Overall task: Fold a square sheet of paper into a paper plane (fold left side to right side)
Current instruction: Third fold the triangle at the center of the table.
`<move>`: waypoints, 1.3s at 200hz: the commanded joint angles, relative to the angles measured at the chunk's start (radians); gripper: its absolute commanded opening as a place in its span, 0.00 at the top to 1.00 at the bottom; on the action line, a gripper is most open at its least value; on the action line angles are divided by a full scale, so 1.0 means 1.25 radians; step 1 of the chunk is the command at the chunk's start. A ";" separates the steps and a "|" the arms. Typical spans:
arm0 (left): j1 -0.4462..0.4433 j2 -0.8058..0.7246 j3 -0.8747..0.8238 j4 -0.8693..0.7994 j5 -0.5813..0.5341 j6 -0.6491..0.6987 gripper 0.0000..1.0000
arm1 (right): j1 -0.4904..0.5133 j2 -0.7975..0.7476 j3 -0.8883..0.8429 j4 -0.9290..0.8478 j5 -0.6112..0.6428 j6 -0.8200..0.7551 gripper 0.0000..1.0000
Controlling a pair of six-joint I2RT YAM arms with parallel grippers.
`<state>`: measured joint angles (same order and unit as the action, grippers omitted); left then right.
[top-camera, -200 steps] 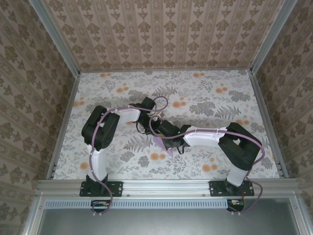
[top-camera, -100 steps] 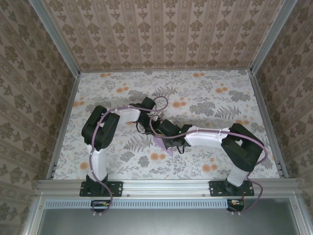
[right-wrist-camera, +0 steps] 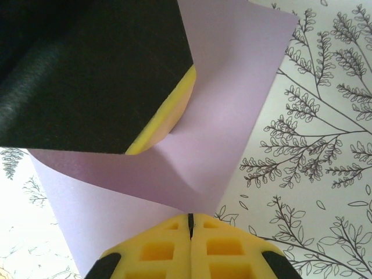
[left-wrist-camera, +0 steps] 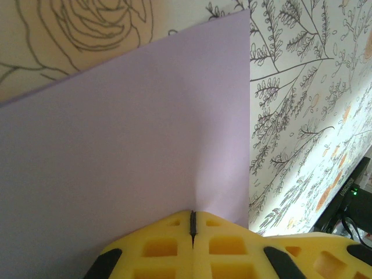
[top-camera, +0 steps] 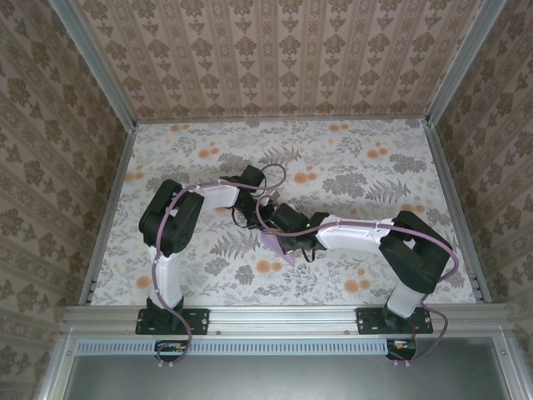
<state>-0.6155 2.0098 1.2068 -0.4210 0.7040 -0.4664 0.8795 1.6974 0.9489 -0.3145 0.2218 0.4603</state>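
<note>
L tool (left-wrist-camera: 192,215), R tool (right-wrist-camera: 190,217): closed, touching paper plane (left-wrist-camera: 116,145).

"What stands around the bench (top-camera: 358,167)?"

"Papered walls (top-camera: 283,58) behind it and on either side, brown and cream in ornate stripes."

"And the bench top?"

"Pale cloth printed with grey ferns and orange flowers (top-camera: 376,152), evenly lit. Silver metal posts (top-camera: 93,62) rise from its far corners. A metal rail (top-camera: 283,315) runs along its near edge, with a grey panel (top-camera: 283,375) nearer still."
</note>
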 commanded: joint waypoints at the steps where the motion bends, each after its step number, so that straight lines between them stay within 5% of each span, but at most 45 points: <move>1: -0.010 0.027 -0.014 -0.029 -0.034 0.016 0.95 | -0.003 0.025 0.017 -0.013 0.005 0.003 1.00; 260: -0.010 0.032 -0.015 -0.028 -0.033 0.016 0.95 | -0.005 0.047 0.020 0.004 0.003 0.001 1.00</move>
<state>-0.6155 2.0098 1.2068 -0.4213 0.7040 -0.4664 0.8795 1.7306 0.9531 -0.2882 0.2218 0.4603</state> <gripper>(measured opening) 0.049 0.046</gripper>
